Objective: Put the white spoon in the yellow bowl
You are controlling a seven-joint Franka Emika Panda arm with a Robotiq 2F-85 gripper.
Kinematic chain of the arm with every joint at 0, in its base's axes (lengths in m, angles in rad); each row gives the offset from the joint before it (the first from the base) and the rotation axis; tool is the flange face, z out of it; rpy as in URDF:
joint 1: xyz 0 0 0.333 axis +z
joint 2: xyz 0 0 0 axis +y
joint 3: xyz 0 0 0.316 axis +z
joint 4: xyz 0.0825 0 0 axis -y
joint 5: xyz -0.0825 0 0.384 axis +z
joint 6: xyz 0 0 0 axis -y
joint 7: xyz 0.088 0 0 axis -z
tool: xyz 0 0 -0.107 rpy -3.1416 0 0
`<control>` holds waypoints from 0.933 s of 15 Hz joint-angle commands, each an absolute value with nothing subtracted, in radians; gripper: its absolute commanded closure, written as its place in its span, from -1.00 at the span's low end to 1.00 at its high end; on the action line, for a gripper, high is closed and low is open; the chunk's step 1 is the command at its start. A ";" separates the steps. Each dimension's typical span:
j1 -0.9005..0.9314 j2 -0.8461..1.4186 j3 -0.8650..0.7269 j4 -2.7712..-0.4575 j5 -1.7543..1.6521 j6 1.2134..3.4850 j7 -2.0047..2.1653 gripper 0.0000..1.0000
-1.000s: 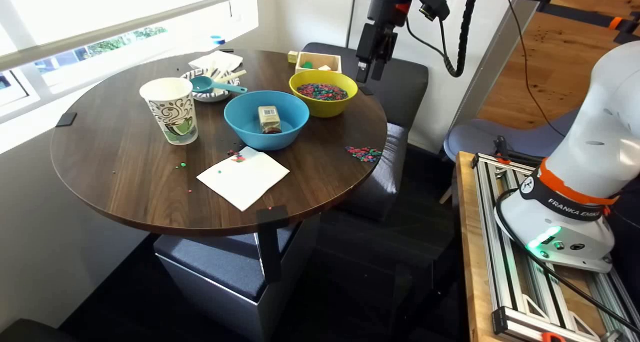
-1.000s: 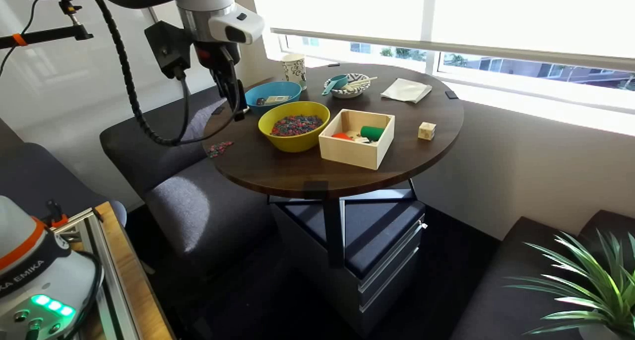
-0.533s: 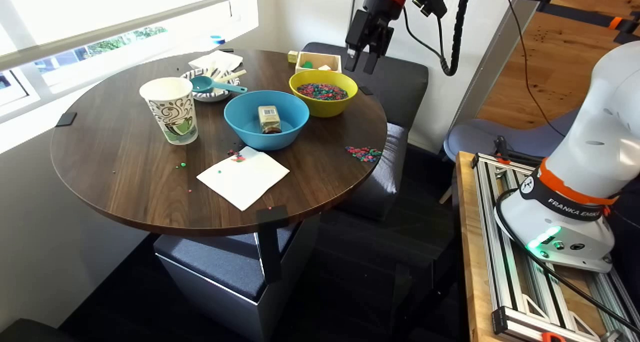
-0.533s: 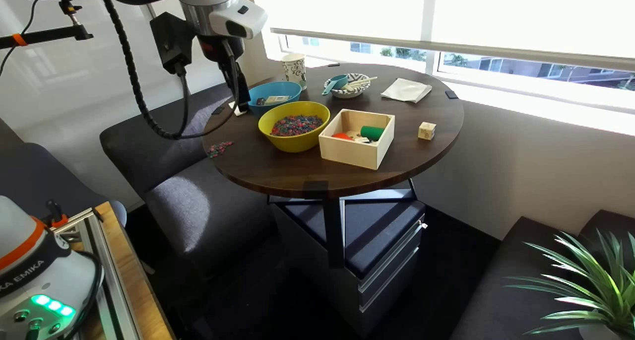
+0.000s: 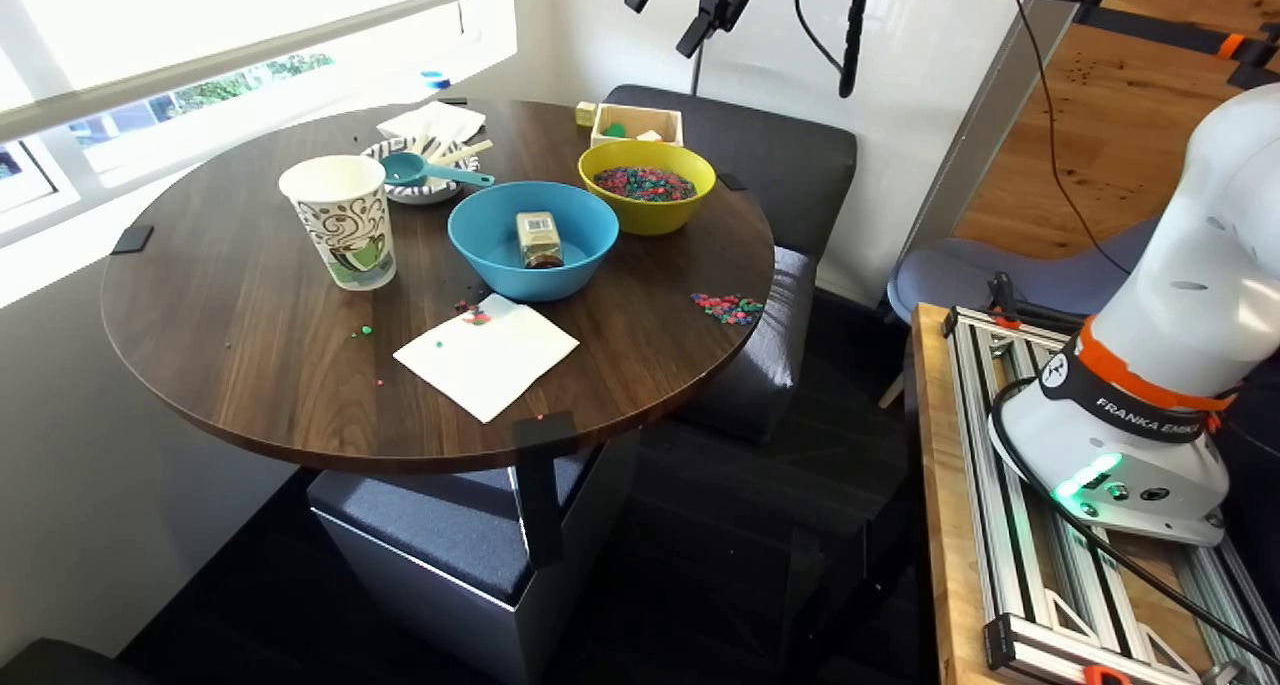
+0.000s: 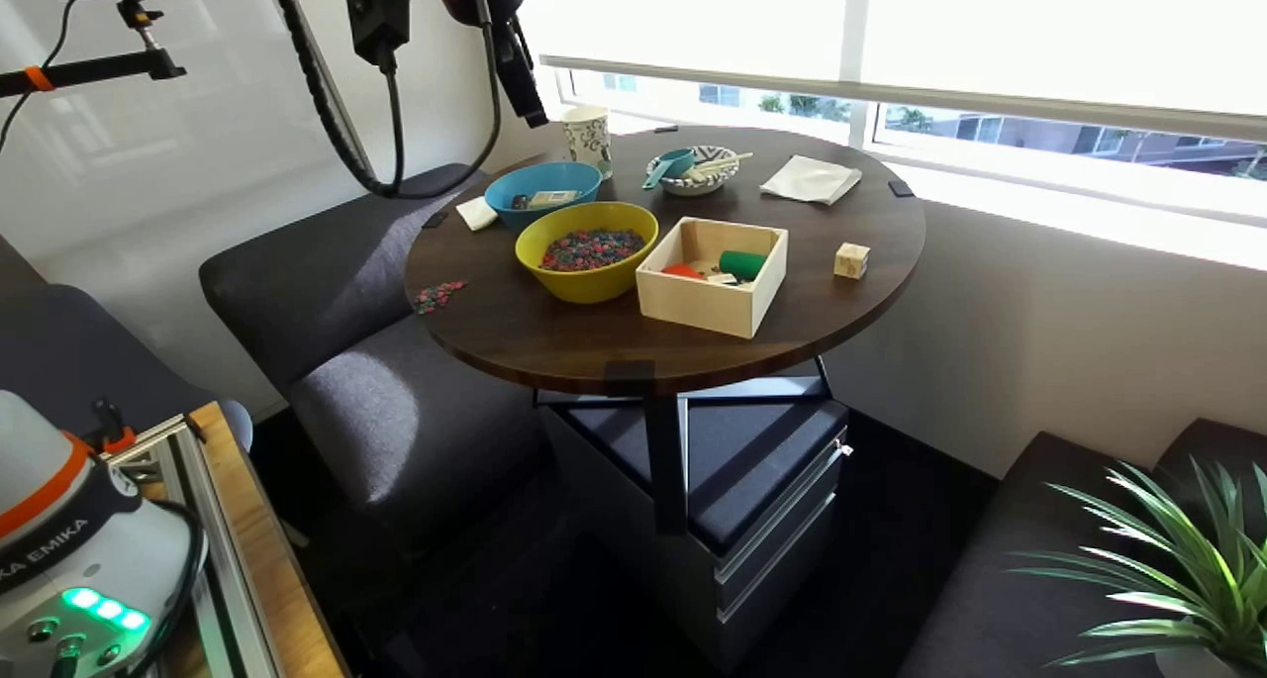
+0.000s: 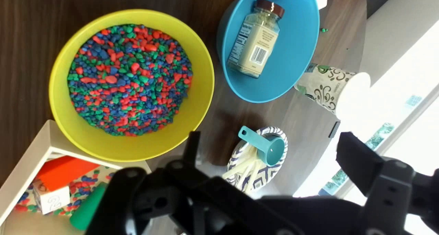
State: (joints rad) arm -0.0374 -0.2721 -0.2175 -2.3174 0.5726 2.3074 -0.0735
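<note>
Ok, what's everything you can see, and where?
table: one, brown, by the window
seats: several, greyish, around table
cabinet: one, dark, under table
plant: one, green, off the table
yellow bowl: one, yellow, on table
wooden box: one, pale, beside yellow bowl
pebbles: loads, multicoloured, in both, some on table
toy pieces: at least three, red, green, pale, in box
wooden cube: one, yellowish, near box
blue bowl: one, blue, beside yellow bowl
bottle: one, yellowish, lying in blue bowl
patterned dish: one, whitish, near blue bowl
cup: one, patterned white, near dish
white spoons (probably): several, whitish, in dish
scoop: one, teal, on dish
napkins: two, white, on table
robot arm: one, mostly white, on stand
fingers: two, black, apart, above table height
</note>
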 commanded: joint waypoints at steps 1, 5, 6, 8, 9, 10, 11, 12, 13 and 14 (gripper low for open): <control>-0.054 -0.271 -0.203 -2.318 0.575 2.303 -0.075 -1.00; -0.042 -0.258 -0.200 -2.323 0.636 2.337 -0.050 -1.00; -0.043 -0.237 -0.191 -2.312 0.667 2.375 -0.004 -1.00; -0.035 -0.193 -0.197 -2.263 0.774 2.410 0.017 -1.00; -0.036 -0.171 -0.196 -2.237 0.824 2.427 0.023 -1.00; -0.041 -0.142 -0.191 -2.204 0.863 2.449 0.042 -1.00; -0.050 -0.108 -0.181 -2.161 0.871 2.460 0.077 -1.00; -0.060 -0.075 -0.168 -2.127 0.850 2.496 0.117 -1.00; -0.065 -0.037 -0.161 -2.084 0.826 2.511 0.157 -1.00; -0.071 -0.003 -0.153 -2.052 0.791 2.531 0.205 -1.00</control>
